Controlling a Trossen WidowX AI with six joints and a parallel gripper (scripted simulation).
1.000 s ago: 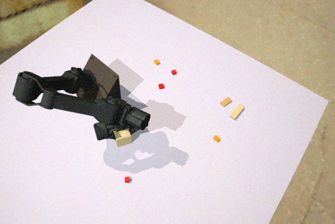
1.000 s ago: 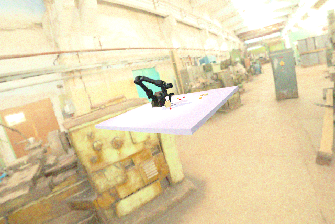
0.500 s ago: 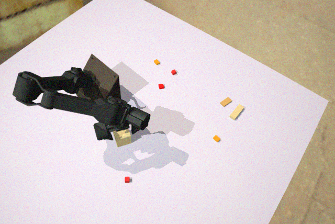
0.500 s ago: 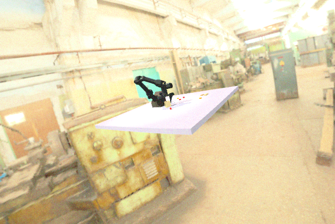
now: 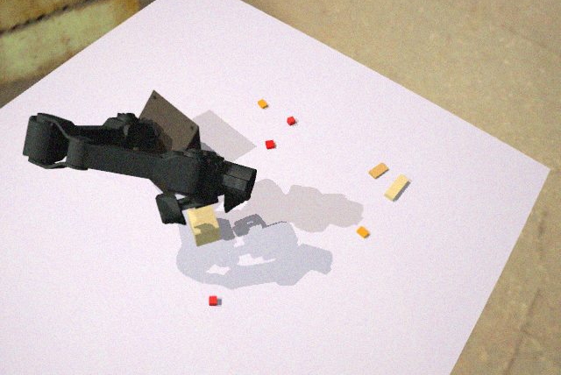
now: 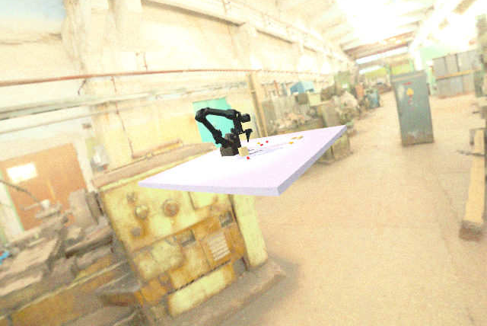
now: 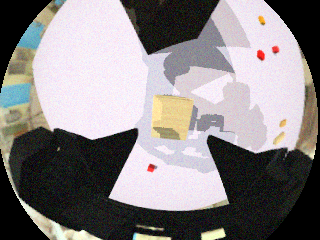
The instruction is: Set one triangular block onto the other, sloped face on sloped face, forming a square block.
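Observation:
The two triangular blocks show together as one pale yellow, box-shaped block [image 5: 206, 231] [image 6: 243, 151] [image 7: 172, 114] on the white table [image 5: 113, 316] [image 6: 204, 174]. Its top looks about level and its ends about even; the seam between the sloped faces cannot be made out. Shadow covers part of it. My gripper [image 5: 205, 217] [image 7: 174, 135] is open and empty, above the block. In the wrist view its fingertips stand wide on either side of the block's near end, and the exterior view shows a gap between fingers and block.
A red cube [image 5: 212, 300] [image 7: 151, 168] lies nearest the block. Two more red cubes [image 5: 270, 145] [image 5: 291, 121] and an orange piece [image 5: 262, 103] lie beyond the arm. A tan piece [image 5: 378, 170], a pale bar [image 5: 396, 187] and another orange piece [image 5: 362, 231] lie toward the table's right corner.

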